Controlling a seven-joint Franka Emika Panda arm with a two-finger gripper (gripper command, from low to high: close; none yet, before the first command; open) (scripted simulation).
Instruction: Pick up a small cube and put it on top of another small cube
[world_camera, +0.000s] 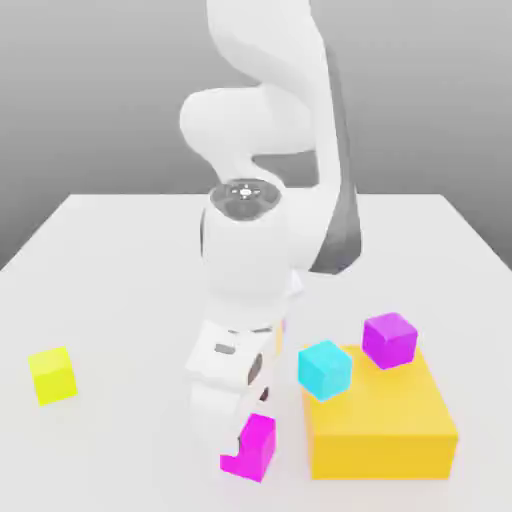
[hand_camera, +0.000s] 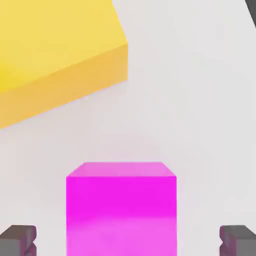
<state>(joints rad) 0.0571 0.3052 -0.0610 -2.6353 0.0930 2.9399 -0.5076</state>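
The small hot-pink cube (world_camera: 252, 447) rests on the white table at the front, just beside the orange-yellow block. My gripper (world_camera: 240, 445) is lowered right over it. In the hand view the pink cube (hand_camera: 121, 210) sits between my two dark fingertips (hand_camera: 17, 240), with a gap on each side, so the gripper (hand_camera: 128, 241) is open and holds nothing. The purple-violet cube (world_camera: 389, 339) stands on the far corner of the orange-yellow block, toward the exterior view's right.
The large orange-yellow block (world_camera: 385, 425) (hand_camera: 55, 55) lies close to the pink cube, on the exterior view's right. A cyan cube (world_camera: 324, 368) sits on it, toward the far-left corner. A yellow cube (world_camera: 52, 375) stands alone at the exterior view's left on the table (world_camera: 120, 300).
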